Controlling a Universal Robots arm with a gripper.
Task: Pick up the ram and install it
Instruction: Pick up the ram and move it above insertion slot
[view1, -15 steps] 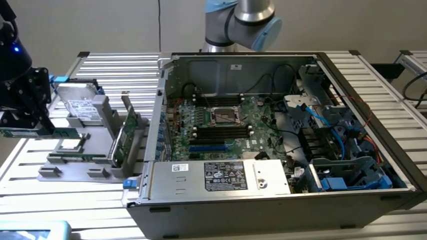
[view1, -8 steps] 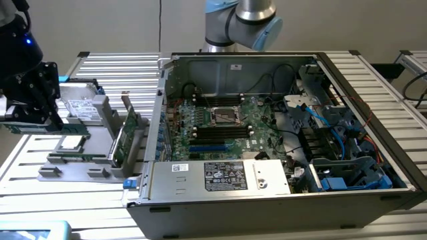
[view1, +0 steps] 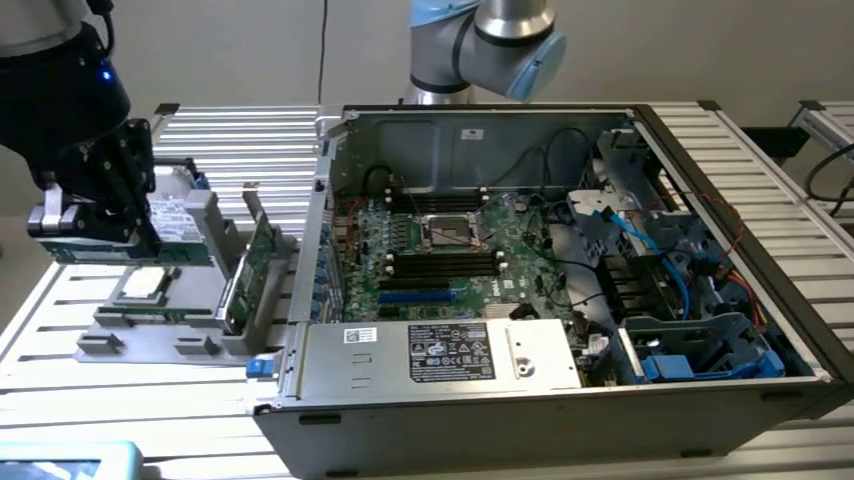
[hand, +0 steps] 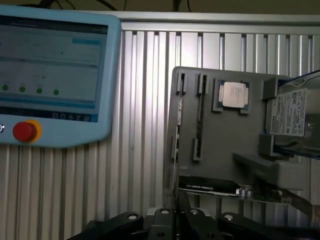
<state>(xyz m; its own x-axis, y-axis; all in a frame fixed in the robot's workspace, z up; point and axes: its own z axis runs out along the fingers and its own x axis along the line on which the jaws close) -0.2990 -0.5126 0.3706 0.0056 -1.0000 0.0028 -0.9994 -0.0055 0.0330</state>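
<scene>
Exterior view: ram (view1: 76, 252) half-hidden under gripper (view1: 88, 236).

My gripper (view1: 83, 238) is black, the ram (view1: 96, 253) green, beside the grey holder (hand: 225, 142). Near that holder: pale-blue pendant (hand: 112, 75), red button (hand: 24, 131).

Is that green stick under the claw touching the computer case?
Apart. The exterior view shows the ram in the claw over the grey tray, clear of the case, which lies to the exterior view's right.
</scene>
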